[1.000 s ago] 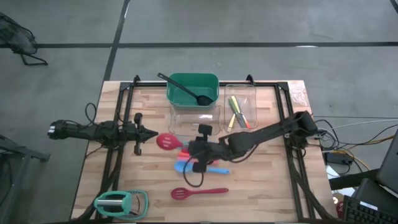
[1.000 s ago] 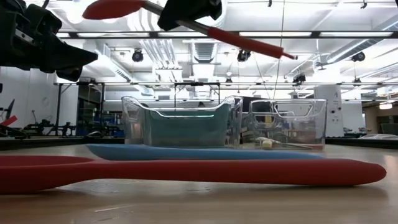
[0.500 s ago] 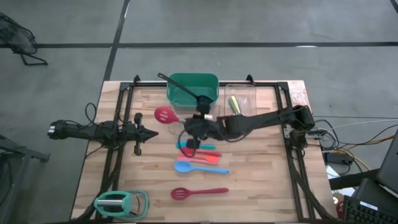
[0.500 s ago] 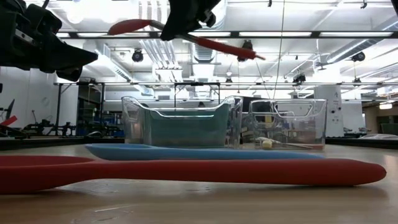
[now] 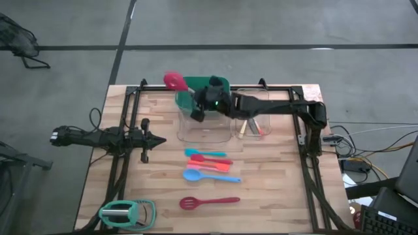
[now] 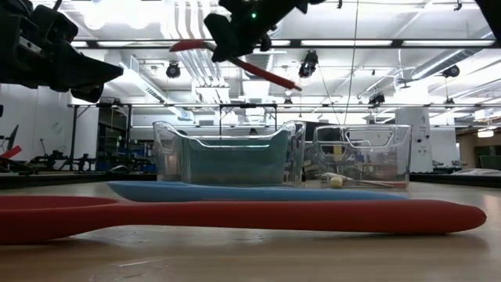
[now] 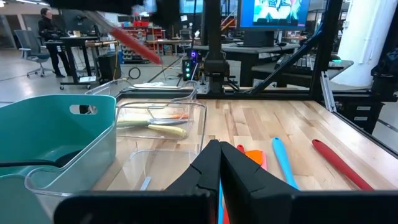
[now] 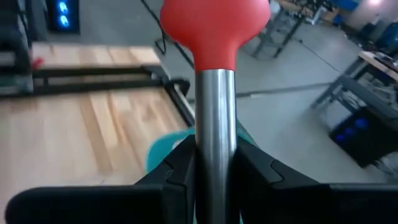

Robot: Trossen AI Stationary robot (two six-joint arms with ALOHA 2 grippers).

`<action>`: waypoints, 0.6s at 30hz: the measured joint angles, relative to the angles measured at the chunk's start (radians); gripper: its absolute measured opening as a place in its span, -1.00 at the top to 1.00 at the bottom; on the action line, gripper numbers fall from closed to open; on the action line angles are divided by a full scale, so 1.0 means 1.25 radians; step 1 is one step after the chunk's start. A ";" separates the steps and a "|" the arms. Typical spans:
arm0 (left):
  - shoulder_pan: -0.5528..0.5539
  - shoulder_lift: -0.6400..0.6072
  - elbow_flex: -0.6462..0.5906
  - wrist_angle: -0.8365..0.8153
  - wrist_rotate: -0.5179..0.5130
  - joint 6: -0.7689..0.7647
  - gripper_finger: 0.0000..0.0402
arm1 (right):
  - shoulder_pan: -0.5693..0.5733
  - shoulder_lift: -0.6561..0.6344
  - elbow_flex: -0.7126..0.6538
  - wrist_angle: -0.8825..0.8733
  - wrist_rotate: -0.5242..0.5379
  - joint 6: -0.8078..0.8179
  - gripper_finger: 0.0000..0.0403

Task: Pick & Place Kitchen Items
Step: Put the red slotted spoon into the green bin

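Now the right gripper point(image 5: 208, 99) is clamped on the metal shaft of a red-headed spatula point(image 5: 174, 81), holding it in the air over the green plastic bin point(image 5: 222, 85) at the table's far edge; the red head sticks out past the bin's left corner. Just in front of that bin stands a clear plastic bin point(image 5: 204, 134), and to the right of the green bin stands another, holding yellow and orange utensils point(image 5: 249, 126). Nearer than the bins lie a red, orange and blue cluster of utensils point(image 5: 210, 159), a blue plastic spoon point(image 5: 208, 175) and a red slotted turner point(image 5: 209, 202). Left of the green bin, well apart, the left gripper point(image 5: 151, 139) waits with its fingers together, holding nothing.
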 joint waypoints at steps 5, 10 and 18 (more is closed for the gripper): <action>0.000 0.000 0.000 0.000 0.000 0.000 0.95 | -0.064 0.023 0.000 0.123 -0.102 -0.002 0.65; 0.000 0.000 0.000 0.000 0.000 0.000 0.95 | -0.122 0.064 0.000 0.198 -0.155 -0.003 0.53; 0.000 0.000 0.000 0.000 0.000 0.000 0.95 | -0.203 0.126 -0.001 0.213 -0.208 0.002 0.65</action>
